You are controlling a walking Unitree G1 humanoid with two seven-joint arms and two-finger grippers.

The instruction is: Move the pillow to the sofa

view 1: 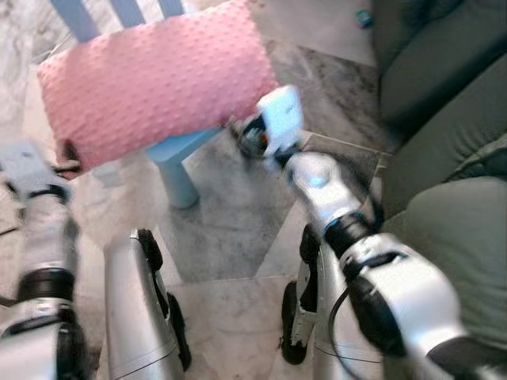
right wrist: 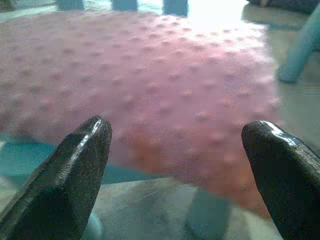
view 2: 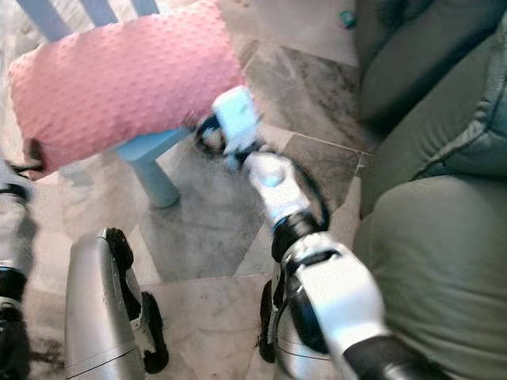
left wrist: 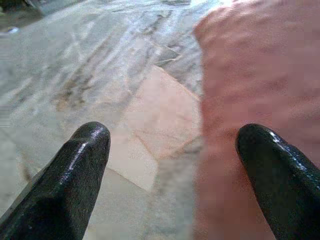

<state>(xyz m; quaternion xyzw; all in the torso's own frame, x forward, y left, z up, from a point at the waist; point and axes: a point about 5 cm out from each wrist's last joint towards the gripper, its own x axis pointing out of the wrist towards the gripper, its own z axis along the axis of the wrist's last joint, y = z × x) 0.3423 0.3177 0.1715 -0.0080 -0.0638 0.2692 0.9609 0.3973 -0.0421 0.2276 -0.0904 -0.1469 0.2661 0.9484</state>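
A pink dotted pillow [view 1: 154, 83] lies across the seat of a small light-blue chair [view 1: 176, 158]. My right gripper [right wrist: 175, 137] is open at the pillow's near right corner, its fingers [right wrist: 80, 165] spread wide just short of the fabric. My left gripper [left wrist: 172, 145] is open at the pillow's left end, one finger [left wrist: 280, 175] against the pink side [left wrist: 250, 90] and the other over the floor. The dark green sofa [view 1: 444, 119] stands on the right.
The floor is marble with grey and tan slabs [view 1: 230, 214]. My two silver legs [view 1: 139, 317] show at the bottom, close to the chair leg. A small teal object [view 1: 364, 17] lies on the floor by the sofa's far end.
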